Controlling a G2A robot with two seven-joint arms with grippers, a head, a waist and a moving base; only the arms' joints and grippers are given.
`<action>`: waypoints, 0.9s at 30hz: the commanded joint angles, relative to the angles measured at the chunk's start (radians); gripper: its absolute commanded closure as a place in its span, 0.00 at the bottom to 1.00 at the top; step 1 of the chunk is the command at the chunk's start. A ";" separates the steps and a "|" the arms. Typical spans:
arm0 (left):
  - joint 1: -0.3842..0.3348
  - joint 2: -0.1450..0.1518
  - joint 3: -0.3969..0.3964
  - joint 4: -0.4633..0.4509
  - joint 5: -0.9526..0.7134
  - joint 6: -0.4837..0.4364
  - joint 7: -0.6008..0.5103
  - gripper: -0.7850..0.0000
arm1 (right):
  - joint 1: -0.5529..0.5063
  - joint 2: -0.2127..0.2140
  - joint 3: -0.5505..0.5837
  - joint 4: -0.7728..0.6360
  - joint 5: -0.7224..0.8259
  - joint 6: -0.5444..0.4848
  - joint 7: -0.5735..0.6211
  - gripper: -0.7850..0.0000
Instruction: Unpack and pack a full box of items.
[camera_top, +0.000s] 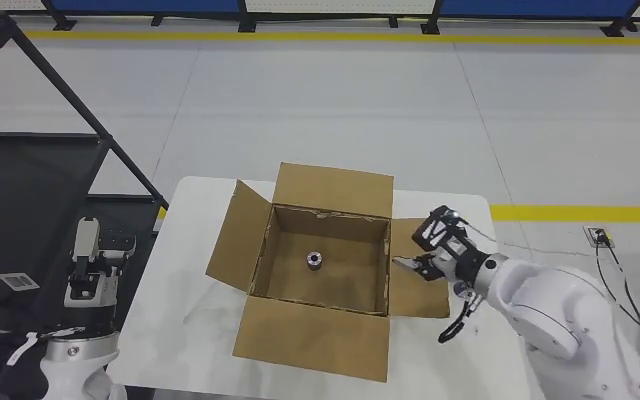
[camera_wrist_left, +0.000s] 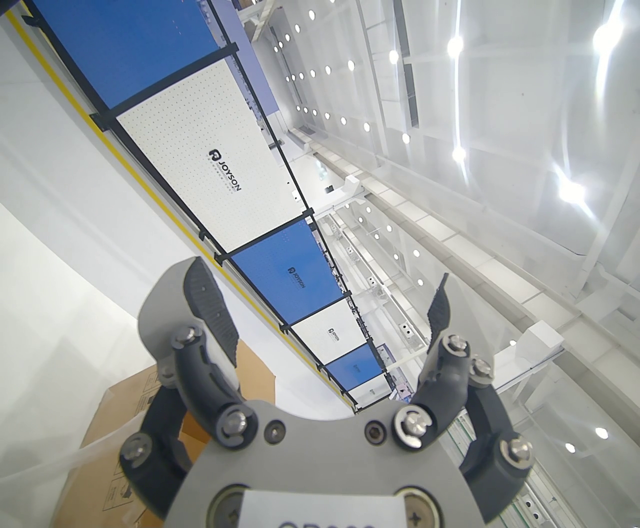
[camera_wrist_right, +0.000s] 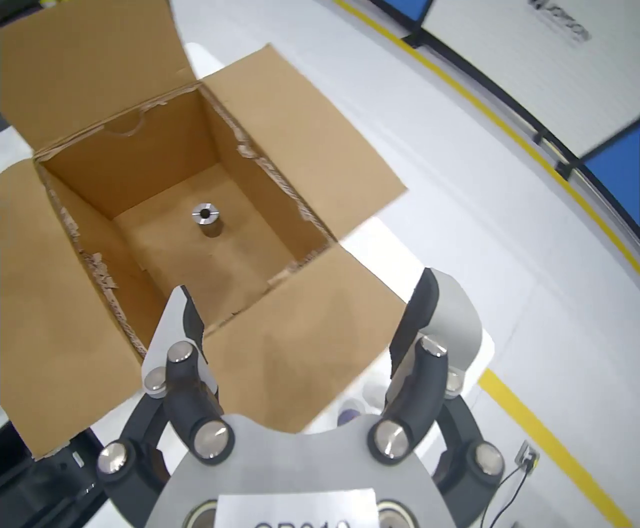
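Packing looks barely begun: box (camera_top: 330, 190) holds one metal cylinder (camera_top: 314, 261); right gripper (camera_wrist_right: 303, 287) hovers wide and empty at its right side, left gripper (camera_wrist_left: 320, 280) wide, empty.

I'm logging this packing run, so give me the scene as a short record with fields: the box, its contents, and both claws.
box: cardboard box, flaps open, on the white table
contents: one small metal cylinder, standing on end on the box floor
right claw: open, empty, above the box's side flap
left claw: open, empty, pointing up toward the ceiling
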 joint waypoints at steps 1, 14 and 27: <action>0.000 0.000 0.000 0.000 0.000 0.000 0.000 0.00 | 0.127 -0.018 -0.140 0.095 -0.021 0.011 0.035 0.00; 0.000 0.000 0.000 0.000 0.000 0.000 0.000 0.00 | 0.566 -0.273 -0.768 0.824 0.160 0.060 -0.098 0.01; 0.000 0.000 0.000 0.000 0.000 0.000 0.000 0.00 | 0.672 -0.483 -0.908 1.250 0.198 0.147 -0.268 0.22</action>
